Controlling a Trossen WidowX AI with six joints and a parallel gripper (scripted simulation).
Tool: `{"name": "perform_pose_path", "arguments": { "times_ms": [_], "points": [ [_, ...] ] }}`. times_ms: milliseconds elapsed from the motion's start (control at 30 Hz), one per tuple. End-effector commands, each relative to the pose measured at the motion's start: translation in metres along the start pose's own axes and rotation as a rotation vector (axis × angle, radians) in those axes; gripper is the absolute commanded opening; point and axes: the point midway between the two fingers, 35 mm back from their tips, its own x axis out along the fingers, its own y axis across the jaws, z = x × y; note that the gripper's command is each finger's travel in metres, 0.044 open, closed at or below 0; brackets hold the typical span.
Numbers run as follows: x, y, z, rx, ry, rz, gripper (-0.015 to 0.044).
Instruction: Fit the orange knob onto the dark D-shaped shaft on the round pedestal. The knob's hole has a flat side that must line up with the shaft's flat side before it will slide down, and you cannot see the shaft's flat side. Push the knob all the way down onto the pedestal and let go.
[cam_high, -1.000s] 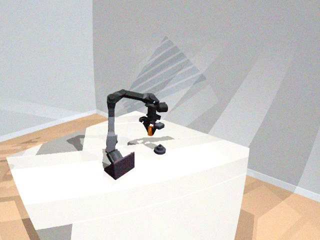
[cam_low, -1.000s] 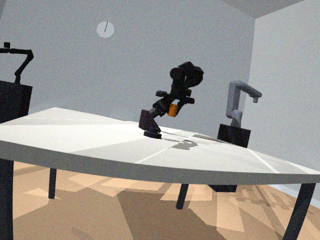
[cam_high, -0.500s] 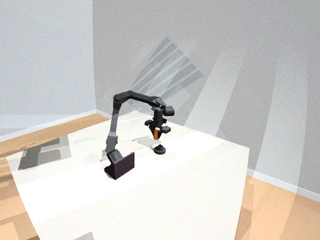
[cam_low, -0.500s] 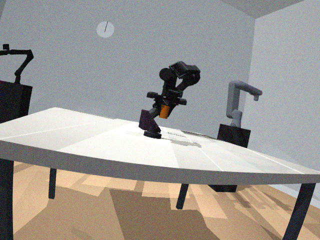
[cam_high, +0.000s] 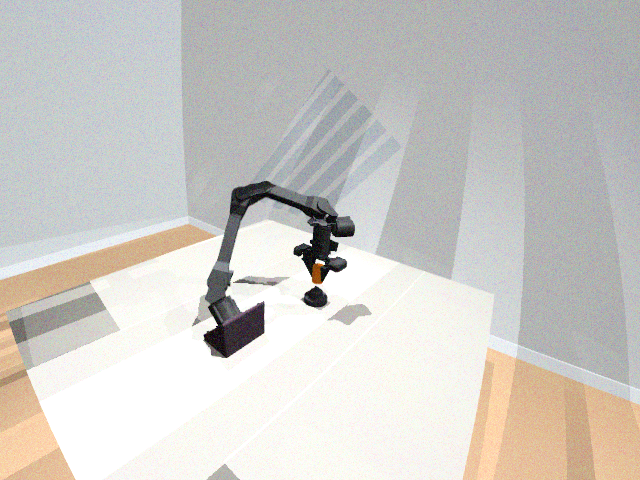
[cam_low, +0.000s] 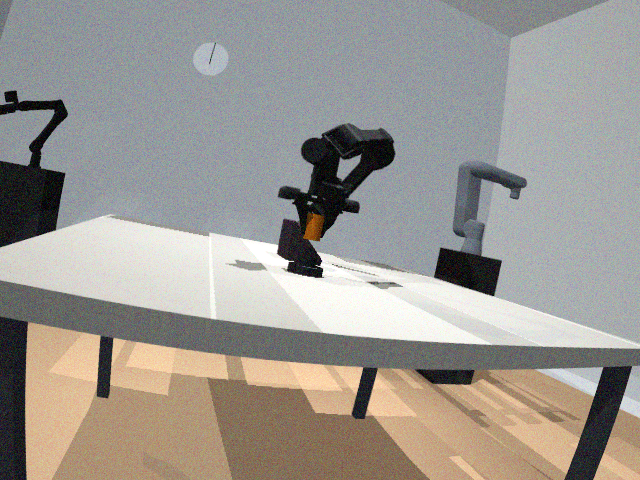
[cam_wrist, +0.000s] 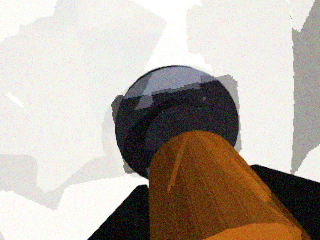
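Filling the lower right of the wrist view, the orange knob (cam_wrist: 220, 214) is sitting clamped in the gripper (cam_high: 318, 268). Just beyond it, at frame centre, the round pedestal (cam_wrist: 175, 119) is lying partly hidden beneath the knob's tip, on the white table (cam_high: 361, 392), knob hanging just above, apart.

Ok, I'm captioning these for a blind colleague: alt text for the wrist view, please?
An orange knob, held in the gripper, fills the lower right and partly covers the dark round pedestal just beyond it. Pale table surface with grey shadows surrounds them.
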Motion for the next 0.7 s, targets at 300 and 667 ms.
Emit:
{"name": "perform_pose_path", "arguments": {
  "times_ms": [300, 667],
  "points": [
    [0.020, 0.000, 0.000, -0.007, -0.002, -0.001, 0.0000],
    [0.022, 0.000, 0.002, -0.007, -0.002, -0.001, 0.0000]
  ]
}}
